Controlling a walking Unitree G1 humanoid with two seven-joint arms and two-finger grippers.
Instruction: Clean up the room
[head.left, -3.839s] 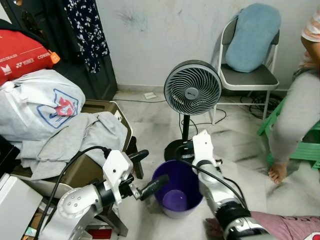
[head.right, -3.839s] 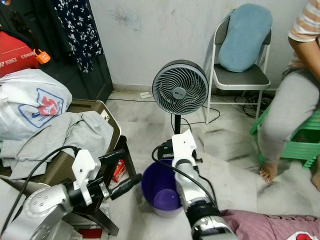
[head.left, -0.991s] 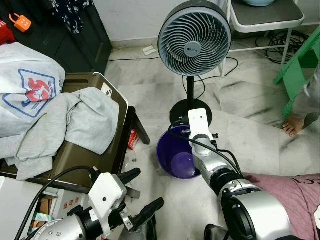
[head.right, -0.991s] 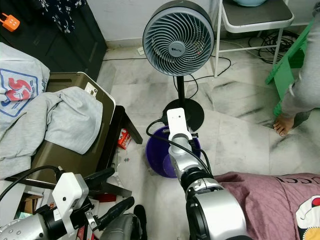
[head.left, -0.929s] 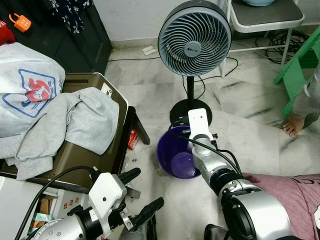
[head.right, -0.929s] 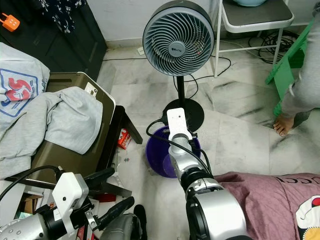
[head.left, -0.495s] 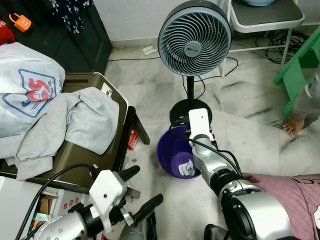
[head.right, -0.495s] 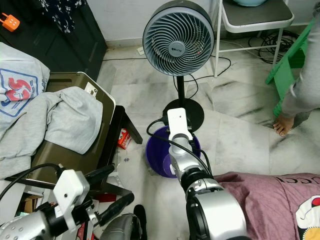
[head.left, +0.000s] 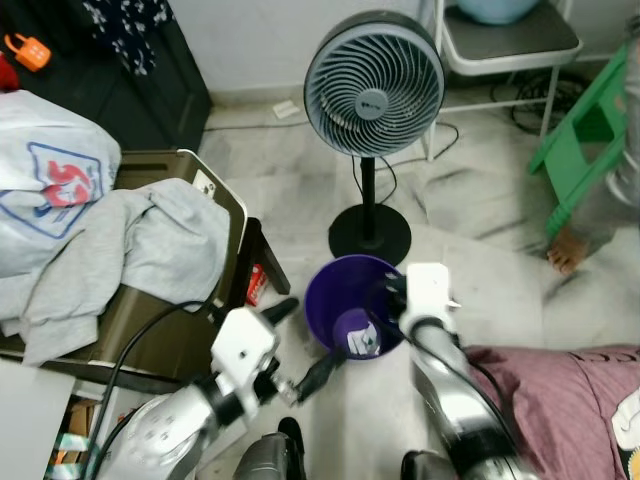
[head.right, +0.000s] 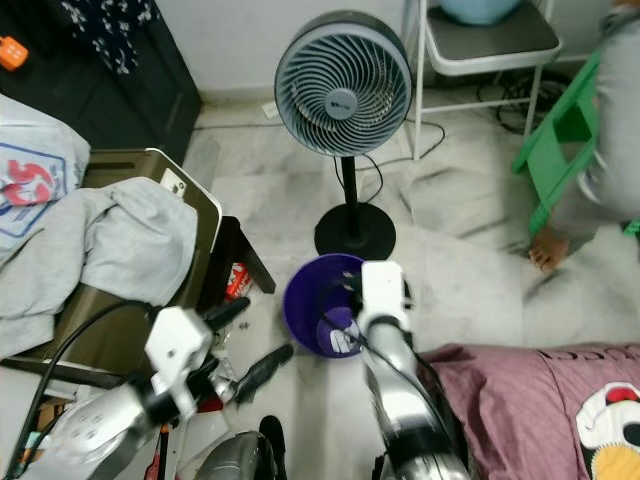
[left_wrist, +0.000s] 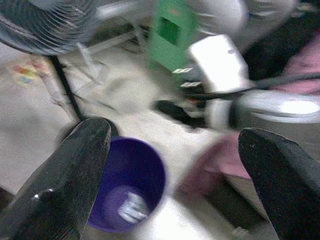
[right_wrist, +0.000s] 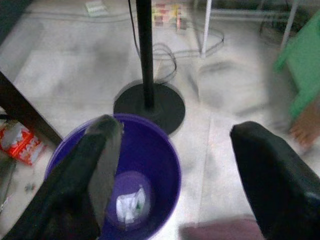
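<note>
A purple bin (head.left: 322, 292) stands on the floor in front of a fan's base. A crumpled white wrapper (head.left: 361, 341) lies at its bottom, also plain in the right wrist view as the wrapper (right_wrist: 131, 205) inside the bin (right_wrist: 152, 165). My right gripper (right_wrist: 175, 129) hovers open just above the bin's near right rim, nothing between its fingers. My left gripper (head.left: 304, 340) hangs open to the bin's left, empty, well above the rim; its wrist view looks down at the bin (left_wrist: 146, 167) and wrapper (left_wrist: 131, 208).
A standing fan (head.left: 374, 86) rises behind the bin. On the left, a brown case (head.left: 190, 330) carries grey clothes (head.left: 130, 250). A red packet (head.left: 255, 285) lies under it. A green stool (head.left: 580, 140) and a person's foot (head.left: 560, 250) are at right. Maroon cloth (head.left: 560, 390) lies near right.
The white wrapper has dropped into the bin, which looked empty a second ago. My right gripper has drawn back toward the near rim. My left gripper has come down toward the bin. The camera shifted.
</note>
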